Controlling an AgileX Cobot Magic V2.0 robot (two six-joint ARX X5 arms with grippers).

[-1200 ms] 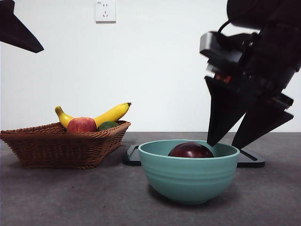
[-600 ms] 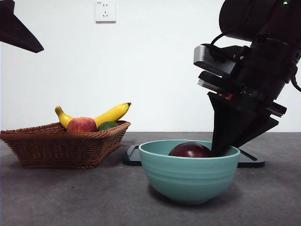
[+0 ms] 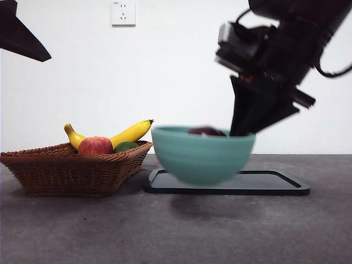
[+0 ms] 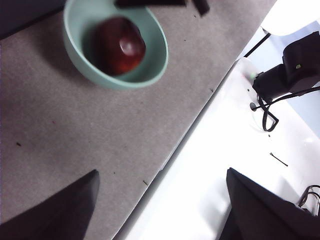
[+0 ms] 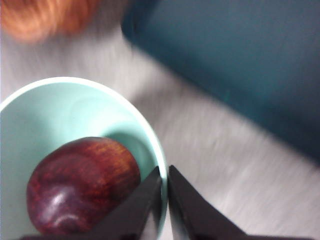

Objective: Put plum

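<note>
The teal bowl (image 3: 202,154) hangs clear of the grey surface (image 3: 176,231), its shadow beneath it, with the right gripper (image 5: 164,200) pinching its rim: one finger inside the wall, one outside, closed on that thin edge.

The hold is at one point on the right side, so the bowl could tilt or slip out, most likely under a quick swing; its outline is blurred. If it tips, the plum (image 5: 82,185) could roll out onto the surface.

The plum lies on the bowl's bottom, just beside the inner finger, free of the grip.

Beyond the bowl lies the dark tray (image 3: 228,184). Far left, the wicker basket (image 3: 74,168) holds a banana (image 3: 129,133), a red apple (image 3: 95,146) and a green fruit (image 3: 126,146).

The left gripper (image 4: 160,205) waits apart, fingers spread and empty.
</note>
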